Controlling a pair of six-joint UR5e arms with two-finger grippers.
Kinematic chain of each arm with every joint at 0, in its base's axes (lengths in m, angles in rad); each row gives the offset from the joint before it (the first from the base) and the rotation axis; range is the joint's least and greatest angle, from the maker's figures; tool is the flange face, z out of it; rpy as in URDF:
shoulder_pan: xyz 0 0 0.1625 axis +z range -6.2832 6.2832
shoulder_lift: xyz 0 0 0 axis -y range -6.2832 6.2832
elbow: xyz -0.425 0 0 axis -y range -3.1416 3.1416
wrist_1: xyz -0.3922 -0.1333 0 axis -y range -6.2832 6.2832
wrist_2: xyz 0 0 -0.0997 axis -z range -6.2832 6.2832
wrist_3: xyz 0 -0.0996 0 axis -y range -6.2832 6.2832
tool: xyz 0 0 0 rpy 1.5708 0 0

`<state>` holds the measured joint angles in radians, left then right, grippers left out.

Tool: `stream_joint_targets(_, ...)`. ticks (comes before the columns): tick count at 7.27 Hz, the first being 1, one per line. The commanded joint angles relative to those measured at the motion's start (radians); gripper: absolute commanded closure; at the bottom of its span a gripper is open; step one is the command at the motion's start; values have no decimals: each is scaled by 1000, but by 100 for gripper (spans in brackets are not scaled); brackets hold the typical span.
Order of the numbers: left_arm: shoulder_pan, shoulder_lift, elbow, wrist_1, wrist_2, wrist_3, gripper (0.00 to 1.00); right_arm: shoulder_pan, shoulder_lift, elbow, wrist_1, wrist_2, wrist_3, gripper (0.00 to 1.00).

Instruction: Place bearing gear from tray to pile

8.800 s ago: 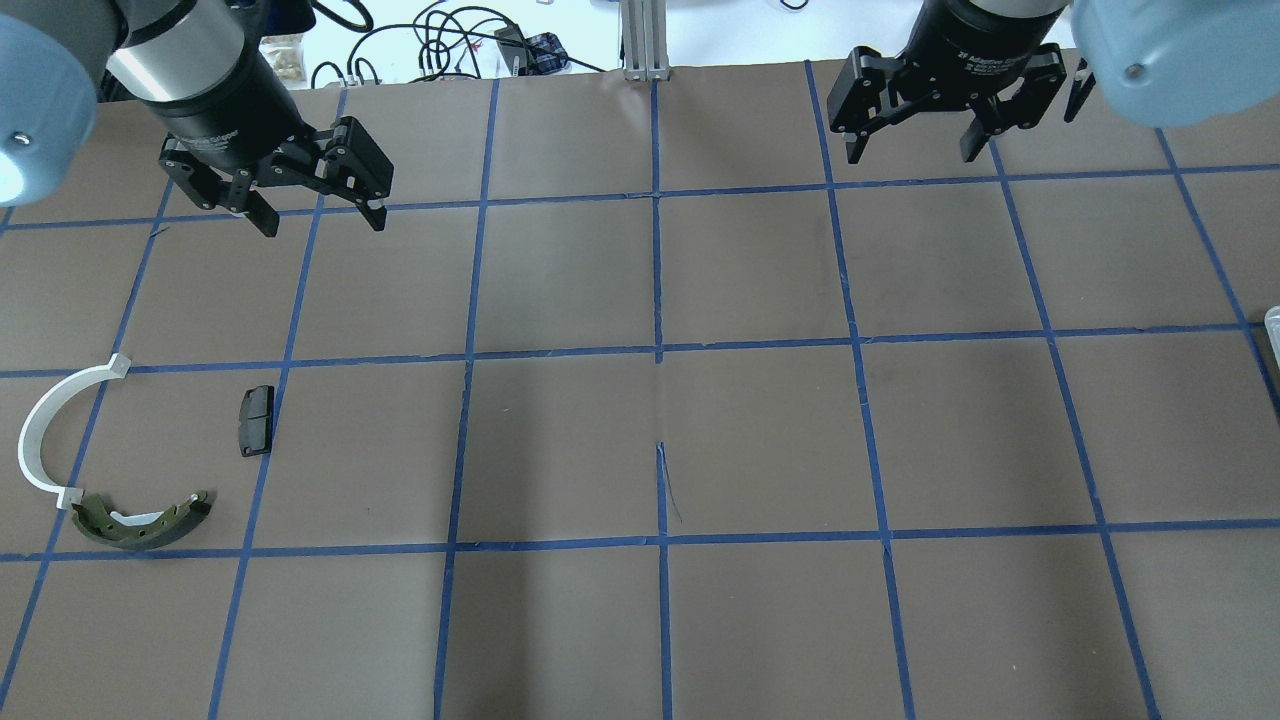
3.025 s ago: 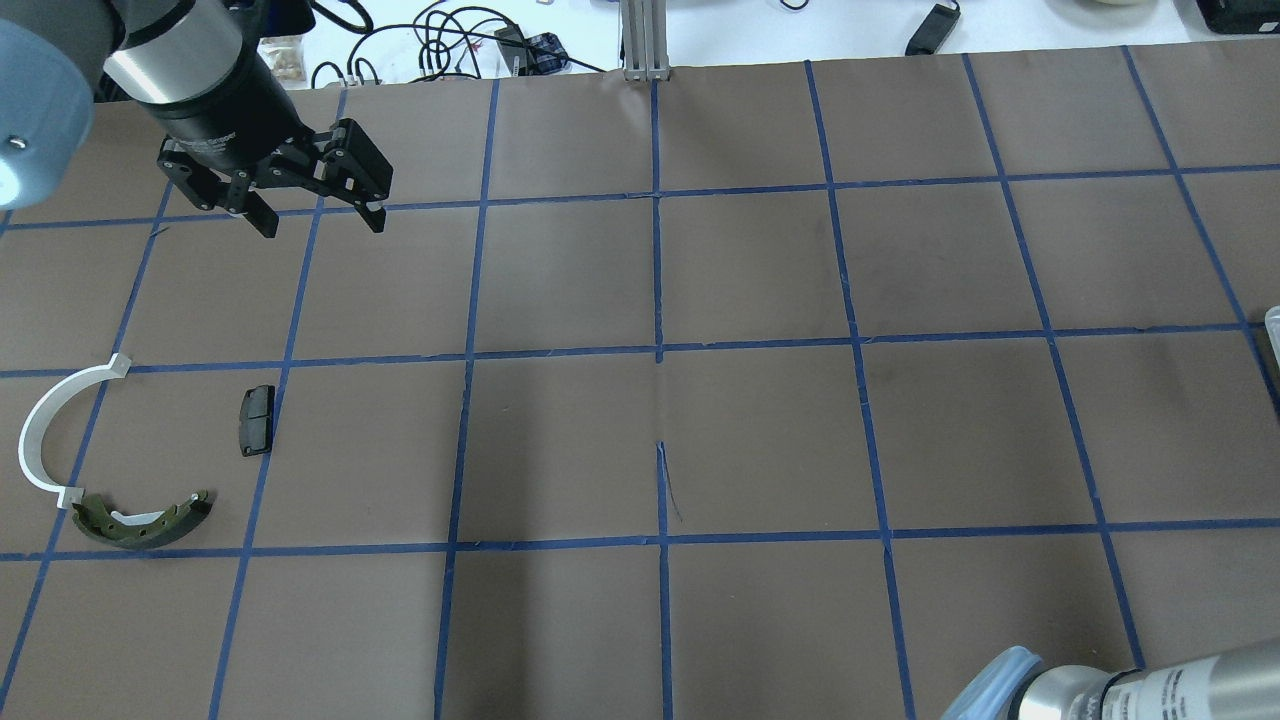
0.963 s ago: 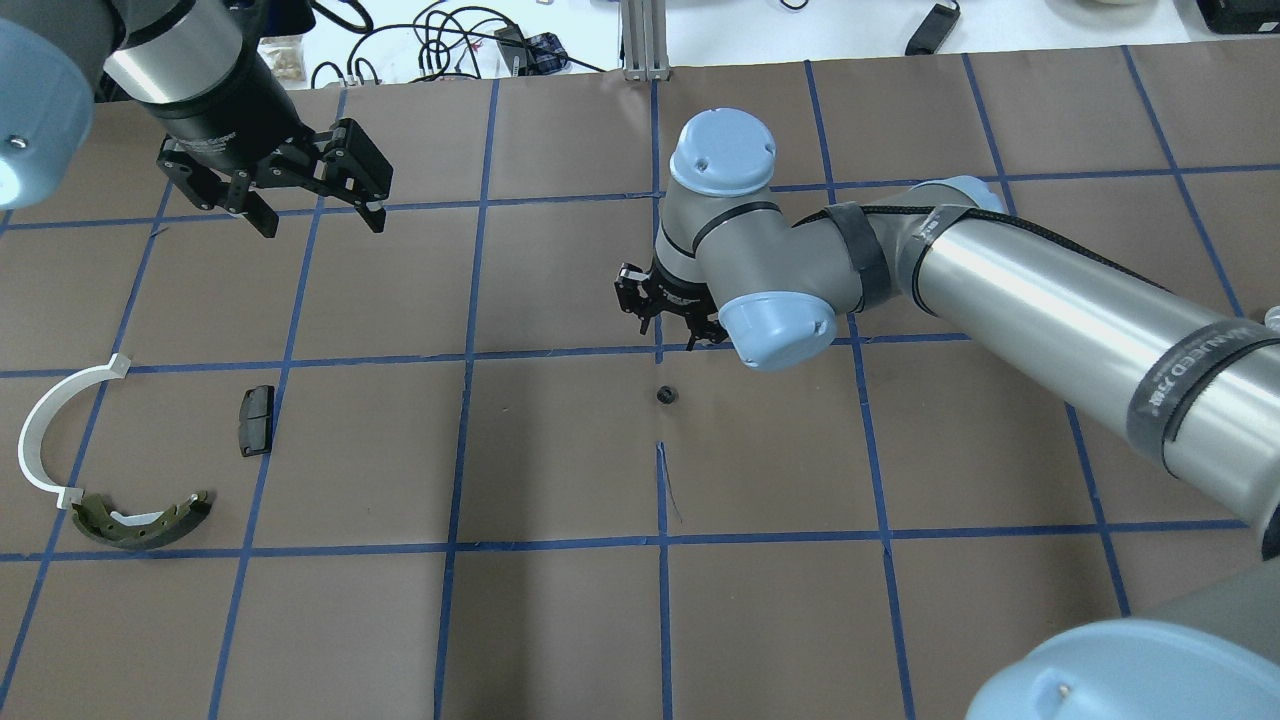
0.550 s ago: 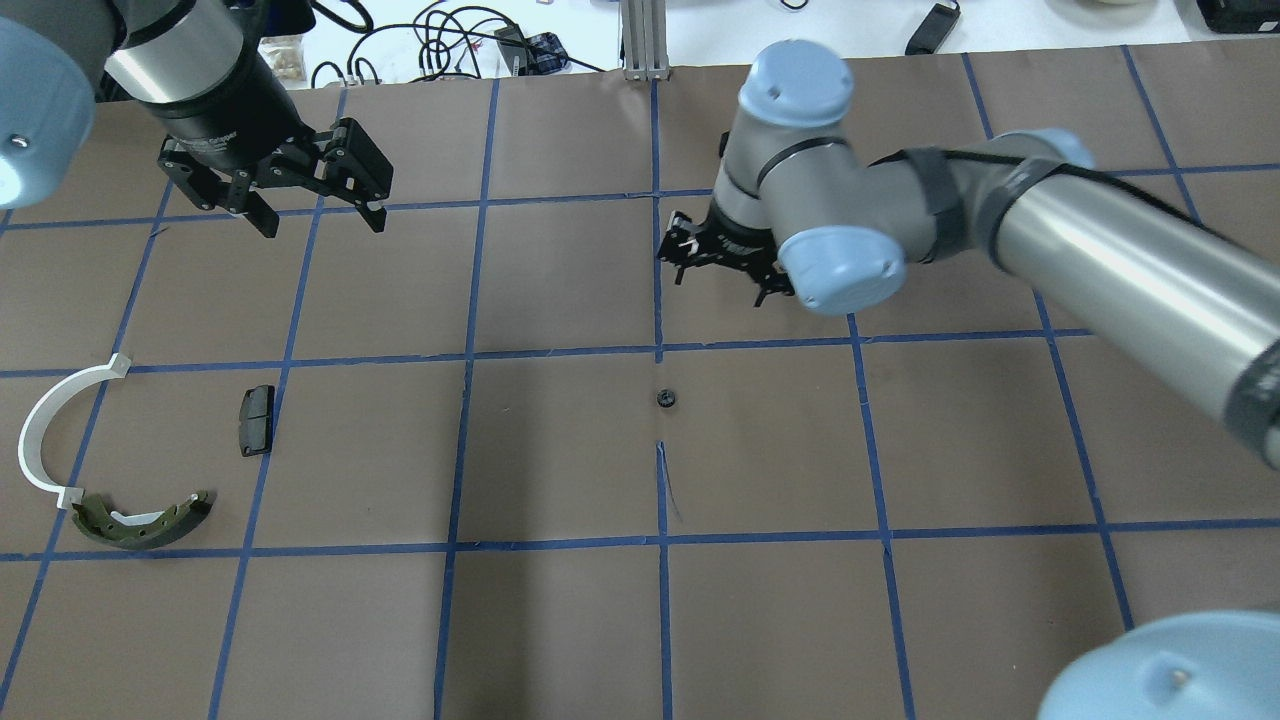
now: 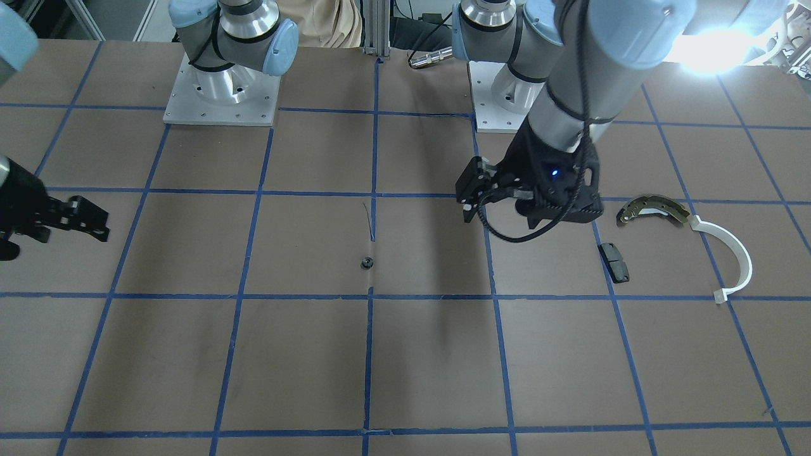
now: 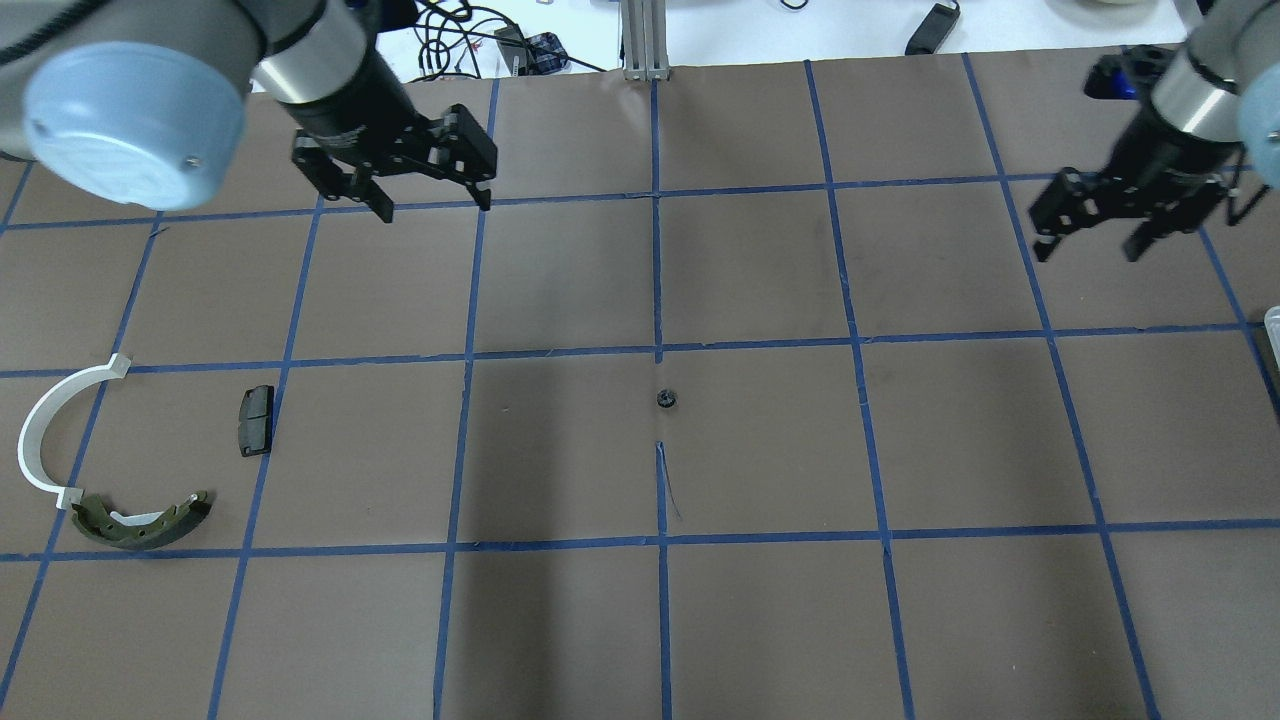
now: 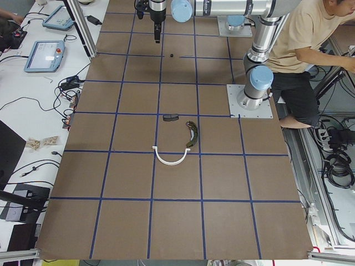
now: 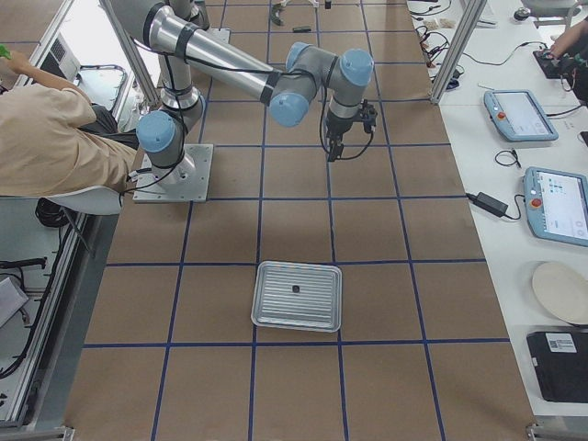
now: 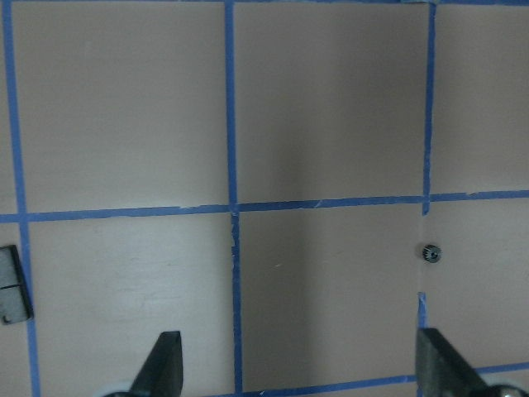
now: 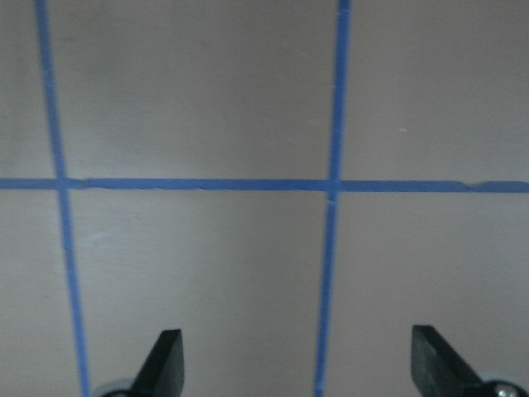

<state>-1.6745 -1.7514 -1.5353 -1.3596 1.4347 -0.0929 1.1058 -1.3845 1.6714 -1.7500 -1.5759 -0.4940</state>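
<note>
The bearing gear is a small black ring lying alone on the brown mat at the table's middle; it also shows in the front view and the left wrist view. The pile lies at the left: olive brake shoe, white arc, black pad. My left gripper is open and empty, hovering well behind and left of the gear. My right gripper is open and empty at the far right. The tray holds one small dark part.
Only a sliver of the tray's edge shows at the right border of the overhead view. Blue tape lines grid the mat. Cables and a metal post lie beyond the far edge. A person sits beside the robot bases.
The gear appeared at the table's middle under my right gripper. My right arm has since swung away to the far right. My left gripper has moved right, towards the centre.
</note>
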Motion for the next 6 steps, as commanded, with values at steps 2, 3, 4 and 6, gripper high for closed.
stream_joint_targets(2,-210,-178,-63,266,46,-257,0,-310,150,-1,-261,-65,-465,5)
stream_joint_targets(3,-262,-210,-109,302,120,-269,0,-367,212,-2,-305,-56,-527,7)
stream_joint_targets(4,-308,-239,-138,351,180,-302,0,-382,276,-1,-391,-59,-590,7)
stream_joint_targets(6,-332,-316,-193,489,143,-428,0,-486,359,2,-428,-55,-726,10)
